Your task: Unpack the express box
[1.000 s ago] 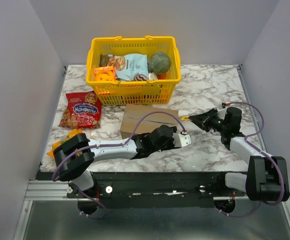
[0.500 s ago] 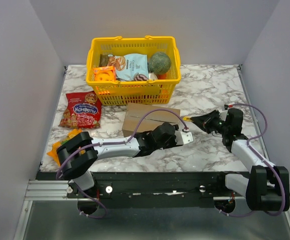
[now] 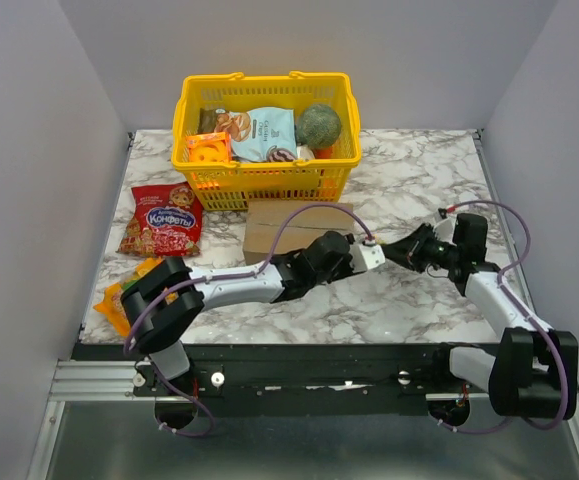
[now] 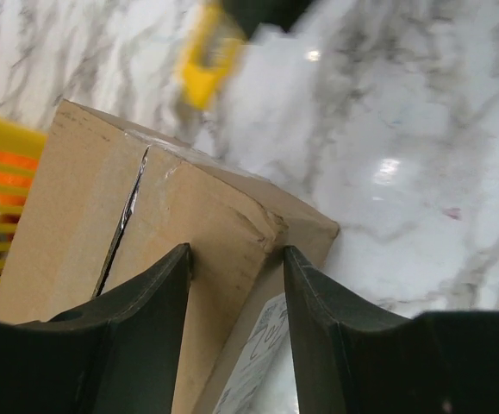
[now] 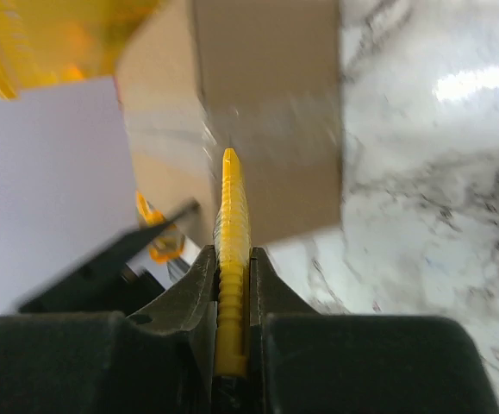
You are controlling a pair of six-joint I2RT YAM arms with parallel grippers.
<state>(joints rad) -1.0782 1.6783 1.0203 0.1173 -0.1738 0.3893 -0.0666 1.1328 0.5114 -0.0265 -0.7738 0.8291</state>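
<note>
Basket [image 3: 269, 185] at the far edge; box [image 3: 264, 225] just before it, mid-table. Bag [image 3: 161, 220] by the left edge reads "Конфеты". Left gripper [image 4: 236, 254], fingers [image 4: 146, 302] parted, straddles the box's right corner; right gripper [image 5: 232, 254] clenches a yellow cutter [image 5: 230, 190]. Unbraced, the box may skid and the cutter miss the seam [image 4: 127, 216].

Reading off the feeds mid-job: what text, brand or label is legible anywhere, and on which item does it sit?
"Конфеты": on the blue banner of the red bag, left of the express box.
Light blue packet in the yellow basket: printed, but too small to read.
White label on the express box's side: print too blurred to read.
Nothing else is legible.
</note>
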